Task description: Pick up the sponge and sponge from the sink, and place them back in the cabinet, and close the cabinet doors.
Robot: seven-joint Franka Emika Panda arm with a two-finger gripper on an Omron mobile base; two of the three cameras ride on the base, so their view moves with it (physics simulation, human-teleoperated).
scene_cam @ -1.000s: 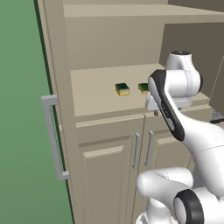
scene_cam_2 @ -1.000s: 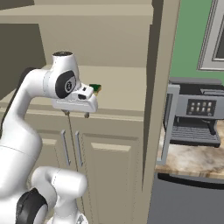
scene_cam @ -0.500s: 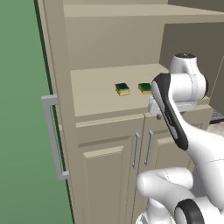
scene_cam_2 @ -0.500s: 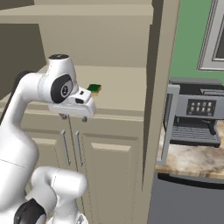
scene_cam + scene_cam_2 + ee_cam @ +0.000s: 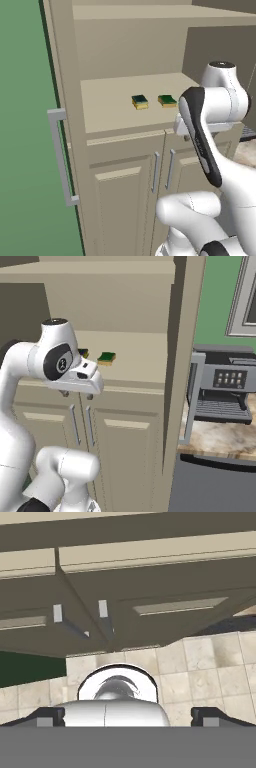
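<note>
Our gripper has pulled back from the shelf. A second ago it was up at the shelf edge, right by the near sponge. Now it sits lower in the right base view, toward the left middle, in front of the short doors. Our arm's white head slid right in the left base view.

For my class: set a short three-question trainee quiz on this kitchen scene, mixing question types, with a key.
1. True or false: both sponges lie on the cabinet shelf.
2. Multiple choice: the gripper is A) shut on a sponge, B) open and empty, C) gripping a door handle.
3. Fill in: the tall cabinet doors stand ____.

Key: 1 true, left sponge and right sponge sit side by side. 2 B. 3 open; left door's handle juts forward.
</note>
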